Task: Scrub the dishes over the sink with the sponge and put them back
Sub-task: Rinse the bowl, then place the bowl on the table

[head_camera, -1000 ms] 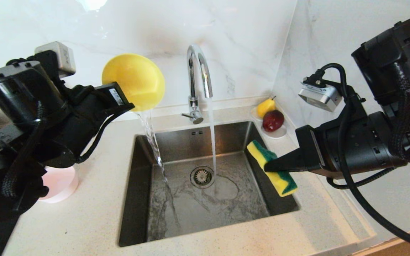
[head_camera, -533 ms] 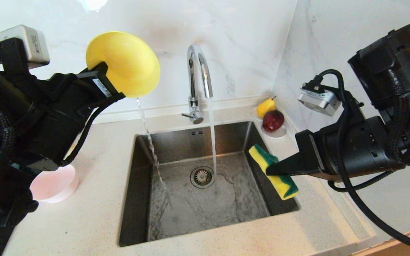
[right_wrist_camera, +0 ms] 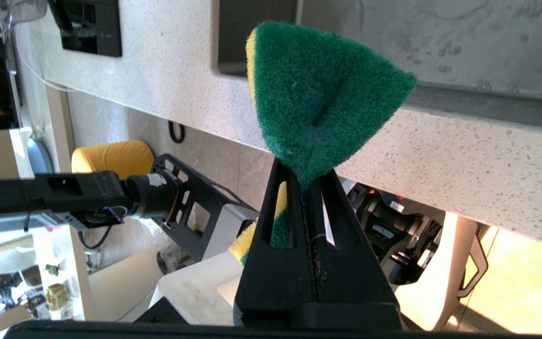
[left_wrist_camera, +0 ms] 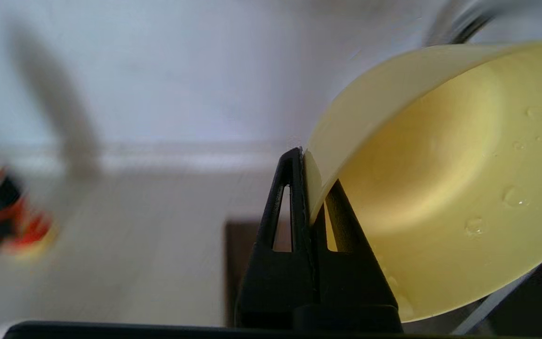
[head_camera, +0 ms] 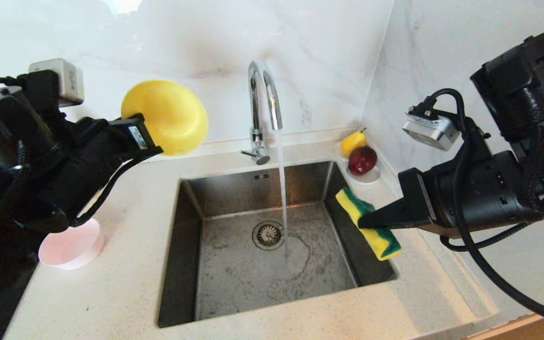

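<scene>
My left gripper (head_camera: 151,139) is shut on the rim of the yellow bowl (head_camera: 170,115), which hangs tipped on its side above the counter left of the sink (head_camera: 187,264). In the left wrist view the fingers (left_wrist_camera: 292,188) pinch the wet yellow bowl's (left_wrist_camera: 450,179) rim. My right gripper (head_camera: 364,222) is shut on the sponge (head_camera: 371,231), held over the sink's right edge. The right wrist view shows the sponge's green face (right_wrist_camera: 320,89) squeezed between the gripper's (right_wrist_camera: 306,181) fingers. A pale pink bowl (head_camera: 71,245) sits upright on the left counter.
The chrome faucet (head_camera: 262,94) runs a thin stream of water into the basin near the drain strainer (head_camera: 268,234). A white saucer (head_camera: 369,178) with a red and a yellow fruit stands at the back right corner. Marble walls close in behind and at the right.
The yellow bowl rose, then dropped back and shifted left, away from the sink. The water pouring out of it has stopped. The sponge edged slightly to the right.
</scene>
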Controlling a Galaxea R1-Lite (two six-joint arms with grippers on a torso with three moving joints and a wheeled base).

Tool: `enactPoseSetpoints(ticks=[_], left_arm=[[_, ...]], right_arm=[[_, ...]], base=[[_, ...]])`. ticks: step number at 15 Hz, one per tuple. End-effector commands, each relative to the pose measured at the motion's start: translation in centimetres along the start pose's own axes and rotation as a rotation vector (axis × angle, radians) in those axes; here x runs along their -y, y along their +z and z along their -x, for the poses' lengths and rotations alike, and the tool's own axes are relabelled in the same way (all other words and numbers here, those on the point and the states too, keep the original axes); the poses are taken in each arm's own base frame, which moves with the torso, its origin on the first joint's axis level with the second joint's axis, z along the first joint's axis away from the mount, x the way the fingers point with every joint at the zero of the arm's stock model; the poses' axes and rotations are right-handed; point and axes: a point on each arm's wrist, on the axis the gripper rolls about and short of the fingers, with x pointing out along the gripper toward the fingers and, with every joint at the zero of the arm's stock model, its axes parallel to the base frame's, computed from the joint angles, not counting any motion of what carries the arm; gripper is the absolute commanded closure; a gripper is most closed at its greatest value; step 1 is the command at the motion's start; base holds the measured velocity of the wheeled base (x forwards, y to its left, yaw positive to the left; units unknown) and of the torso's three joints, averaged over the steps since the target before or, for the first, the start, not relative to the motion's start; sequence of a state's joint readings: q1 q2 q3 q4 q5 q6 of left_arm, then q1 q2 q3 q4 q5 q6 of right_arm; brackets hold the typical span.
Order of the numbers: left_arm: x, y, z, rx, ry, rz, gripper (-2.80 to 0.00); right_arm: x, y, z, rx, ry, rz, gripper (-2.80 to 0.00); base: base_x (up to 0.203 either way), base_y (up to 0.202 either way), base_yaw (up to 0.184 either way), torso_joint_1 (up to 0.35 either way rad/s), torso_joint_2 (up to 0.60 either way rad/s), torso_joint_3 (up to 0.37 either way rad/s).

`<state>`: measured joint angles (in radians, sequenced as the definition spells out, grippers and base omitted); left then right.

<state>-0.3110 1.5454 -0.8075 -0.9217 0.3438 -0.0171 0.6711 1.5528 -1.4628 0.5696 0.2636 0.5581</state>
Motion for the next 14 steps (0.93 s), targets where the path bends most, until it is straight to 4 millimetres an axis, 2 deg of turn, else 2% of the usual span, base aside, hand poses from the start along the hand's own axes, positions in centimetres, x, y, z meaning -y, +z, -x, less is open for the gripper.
enactPoseSetpoints(ticks=[1, 3, 5, 7, 8, 10, 14], left_arm=[[-1.4, -1.0, 0.1, -0.286, 0.064, -0.058, 0.0], [-2.7, -0.2, 0.7, -0.538, 0.131, -0.05, 0.0], [-4.7, 2.0, 1.6, -0.715, 0.185, 0.027, 0.0], [-7.9, 3.4, 1.8, -0.775, 0.275, 0.16, 0.0], [-9.1, 3.4, 1.7, -0.793, 0.337, 0.233, 0.0], [-10.7, 2.2, 1.9, -0.839, 0.428, 0.316, 0.0], [-11.7, -3.0, 3.9, -1.006, 0.567, 0.415, 0.0]], right_arm=[[0.3, 0.1, 0.1, 0.002, -0.008, -0.012, 0.0], [0.7, 0.1, -0.1, 0.0, -0.018, -0.016, 0.0], [1.0, 0.0, -0.3, -0.009, -0.028, 0.0, 0.0], [1.1, 0.0, -0.3, -0.009, -0.032, -0.002, 0.0], [1.2, 0.1, -0.4, -0.008, -0.035, -0.005, 0.0], [1.3, 0.1, -0.6, -0.013, -0.038, -0.005, 0.0], [1.6, 0.2, -0.9, -0.016, -0.045, -0.011, 0.0]], base=[[0.0, 0.0, 0.0, 0.0, 0.0, 0.0], [0.0, 0.0, 0.0, 0.0, 0.0, 0.0], [0.0, 0.0, 0.0, 0.0, 0.0, 0.0], [0.0, 0.0, 0.0, 0.0, 0.0, 0.0], [0.0, 0.0, 0.0, 0.0, 0.0, 0.0], [0.0, 0.0, 0.0, 0.0, 0.0, 0.0], [0.0, 0.0, 0.0, 0.0, 0.0, 0.0]])
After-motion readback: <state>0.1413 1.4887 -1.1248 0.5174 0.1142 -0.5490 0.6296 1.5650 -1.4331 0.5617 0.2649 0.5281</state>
